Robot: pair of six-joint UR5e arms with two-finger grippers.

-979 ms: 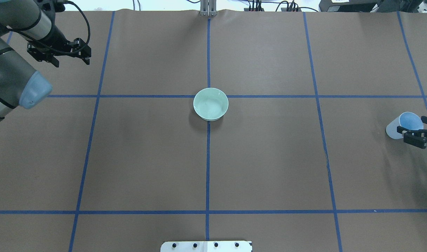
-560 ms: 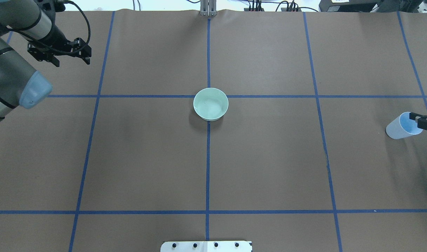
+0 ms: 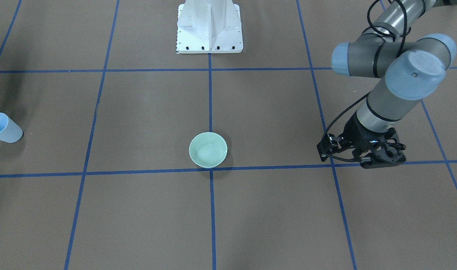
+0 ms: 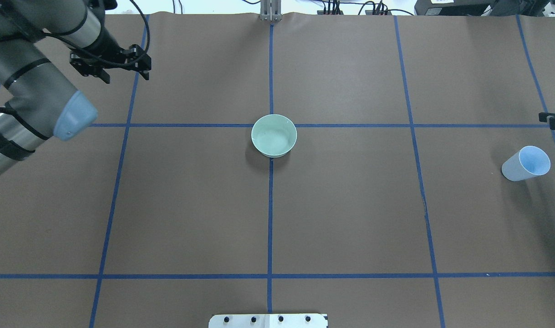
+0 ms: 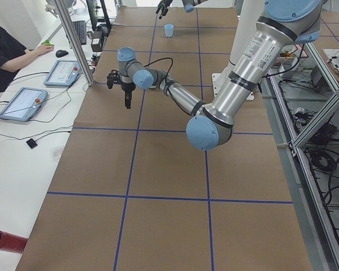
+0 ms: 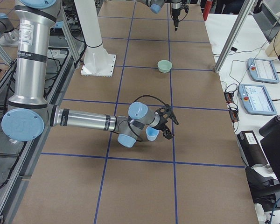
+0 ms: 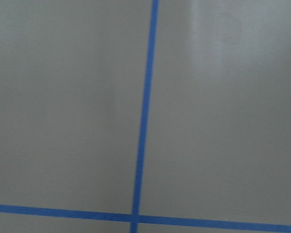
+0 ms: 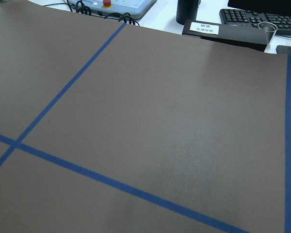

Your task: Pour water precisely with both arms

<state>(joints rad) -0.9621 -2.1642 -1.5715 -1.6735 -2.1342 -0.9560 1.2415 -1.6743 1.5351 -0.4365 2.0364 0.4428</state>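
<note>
At the right edge of the overhead view, the pale blue cup (image 4: 526, 164) stands upright on the worktop (image 4: 350, 218), just below the right gripper (image 4: 553, 119) (its jaws' spread cannot be told; nothing held). The left gripper (image 4: 126, 78), jaws wide and empty, hangs far upper left. No water can be seen in the central mint bowl (image 4: 257, 125).

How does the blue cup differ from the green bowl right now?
The cup is pale blue, tall and narrow; the bowl is pale green, wide and low. The cup stands near the right edge of the table; the bowl sits at its centre. Both stand ungrasped, mouth up.
</note>
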